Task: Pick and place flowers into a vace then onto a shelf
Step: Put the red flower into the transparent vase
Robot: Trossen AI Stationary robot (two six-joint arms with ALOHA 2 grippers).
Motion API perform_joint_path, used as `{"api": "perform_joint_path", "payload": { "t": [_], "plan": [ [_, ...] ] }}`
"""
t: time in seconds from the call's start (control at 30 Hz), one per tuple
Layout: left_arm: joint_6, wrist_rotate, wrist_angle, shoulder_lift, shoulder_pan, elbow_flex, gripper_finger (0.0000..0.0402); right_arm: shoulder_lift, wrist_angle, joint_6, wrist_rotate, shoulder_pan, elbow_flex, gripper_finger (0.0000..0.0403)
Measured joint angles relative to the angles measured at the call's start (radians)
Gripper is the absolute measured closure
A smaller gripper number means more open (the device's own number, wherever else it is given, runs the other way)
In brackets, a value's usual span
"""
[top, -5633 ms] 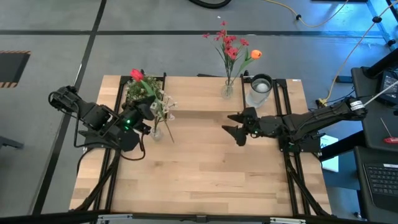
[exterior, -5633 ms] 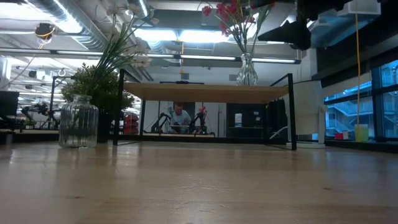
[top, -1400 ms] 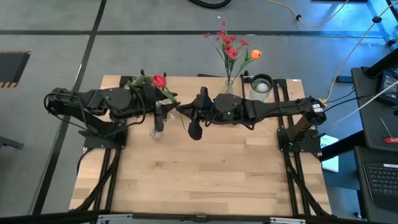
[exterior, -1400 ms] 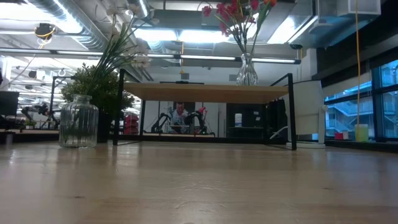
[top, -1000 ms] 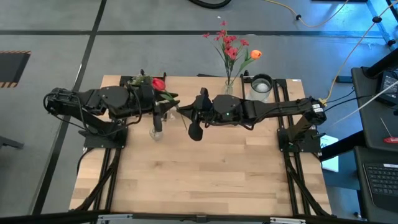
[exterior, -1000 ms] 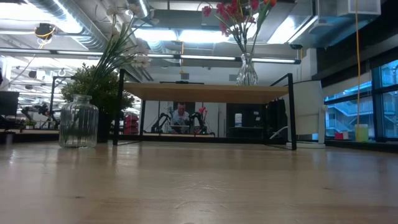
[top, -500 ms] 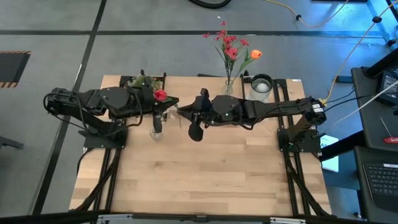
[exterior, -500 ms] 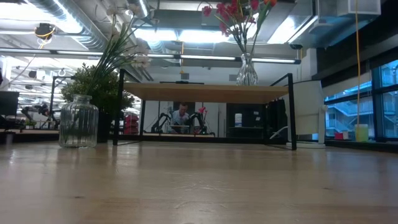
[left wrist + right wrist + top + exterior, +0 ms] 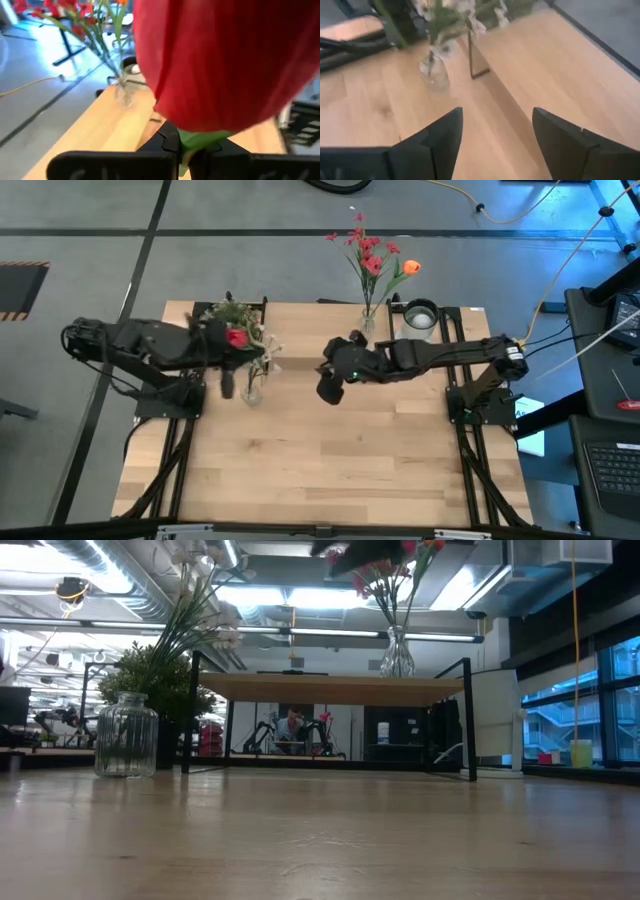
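Observation:
My left gripper (image 9: 228, 352) is shut on a red tulip (image 9: 237, 337), held in the air at the table's far left, close to a small ribbed glass vase (image 9: 250, 388). The vase stands on the tabletop with a white-blossom sprig (image 9: 263, 352) in it; it also shows in the low view (image 9: 127, 735). My right gripper (image 9: 330, 385) is open and empty above the table's middle, to the right of that vase. A second glass vase (image 9: 367, 322) with a red spray and an orange tulip stands on the shelf (image 9: 330, 690). My left gripper pinches the tulip's green stem (image 9: 194, 142) just below the red bloom (image 9: 225, 60), between its two fingers. The fingers come level from the table's left. The tulip is lifted clear, its bloom above the fingers; the lower stem is hidden by the gripper.
A bushy green potted plant (image 9: 228, 312) stands at the far left by the shelf's black leg (image 9: 470, 55). A white container (image 9: 418, 318) stands at the far right. Bare tabletop (image 9: 320, 460) lies toward the near edge.
My left gripper has drawn back toward the table's left edge, carrying the red tulip with it, away from my right gripper. My right gripper has drawn back toward the table's right edge and stands apart from the tulip.

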Motion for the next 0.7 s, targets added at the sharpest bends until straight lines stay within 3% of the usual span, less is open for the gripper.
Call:
{"api": "perform_joint_path", "payload": {
  "t": [0.17,0.43,0.53,0.7],
  "plan": [
    [-0.032,-0.003,-0.021,-0.084,-0.085,0.0,0.0395,-0.009,-0.069,0.037,0.01,0.012,0.0,0.0161],
    [-0.101,-0.222,-0.152,-0.139,-0.182,-0.025,0.0395,-0.038,-0.231,0.135,0.079,0.038,-0.019,0.0162],
    [-0.116,-0.256,-0.147,-0.157,-0.199,-0.082,0.0394,-0.116,-0.215,0.162,0.131,0.064,-0.088,0.0169],
    [-0.174,-0.296,-0.146,-0.202,-0.212,-0.173,0.0395,-0.291,-0.03,0.136,0.131,0.102,-0.279,0.0182]
  ]
}}
